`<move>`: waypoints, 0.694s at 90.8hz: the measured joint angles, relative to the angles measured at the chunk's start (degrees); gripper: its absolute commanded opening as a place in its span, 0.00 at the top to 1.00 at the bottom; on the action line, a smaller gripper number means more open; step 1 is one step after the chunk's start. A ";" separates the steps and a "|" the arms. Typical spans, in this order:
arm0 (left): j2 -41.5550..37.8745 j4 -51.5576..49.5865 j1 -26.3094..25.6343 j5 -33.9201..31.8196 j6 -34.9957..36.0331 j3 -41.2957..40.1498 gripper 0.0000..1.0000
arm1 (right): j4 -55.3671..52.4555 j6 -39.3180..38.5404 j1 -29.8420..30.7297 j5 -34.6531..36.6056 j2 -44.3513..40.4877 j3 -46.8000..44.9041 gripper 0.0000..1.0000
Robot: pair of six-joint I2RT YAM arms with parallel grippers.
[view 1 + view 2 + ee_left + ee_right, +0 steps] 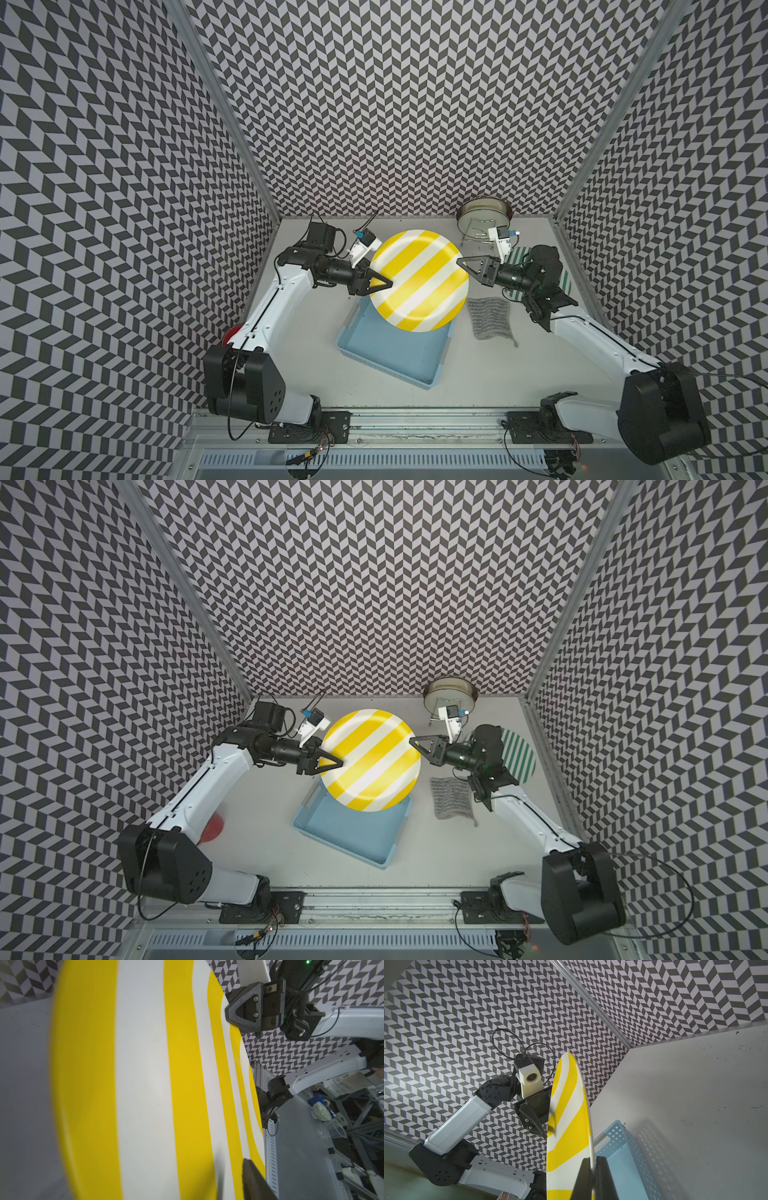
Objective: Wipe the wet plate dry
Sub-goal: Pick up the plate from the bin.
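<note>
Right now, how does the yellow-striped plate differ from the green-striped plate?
The yellow-striped plate is held up over the blue tray, the right gripper shut on its rim; the green-striped plate lies flat on the table. The green-striped plate is partly hidden by the right arm; the yellow-striped plate is almost wholly in view. Its stripes are broad, the green ones narrow. Both are round and striped.

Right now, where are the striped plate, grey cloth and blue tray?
striped plate (419,280): in a top view, centre of face.
grey cloth (490,319): in a top view, its middle.
blue tray (390,353): in a top view, bare floor.
</note>
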 measured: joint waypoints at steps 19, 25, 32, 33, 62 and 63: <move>1.46 -2.25 0.57 1.22 -5.68 0.20 1.00 | 2.05 -5.31 0.00 -0.96 -0.57 0.00 0.89; 1.60 -1.53 0.55 0.81 -5.90 0.26 1.00 | 0.20 -5.66 0.02 0.68 -1.14 0.13 0.66; 1.49 0.07 0.00 -1.53 -6.10 0.28 1.00 | -4.37 -6.29 0.07 5.16 -1.31 0.61 0.41; 1.49 0.33 -0.07 -1.81 -6.27 0.28 1.00 | -5.03 -6.47 0.07 5.66 -1.40 0.68 0.39; -1.36 11.26 0.11 -10.54 -14.01 0.66 1.00 | -30.23 -9.90 1.25 36.00 -5.35 0.50 0.33; -1.38 11.39 0.13 -10.73 -14.19 0.81 1.00 | -31.01 -9.92 1.38 37.48 -5.49 0.35 0.32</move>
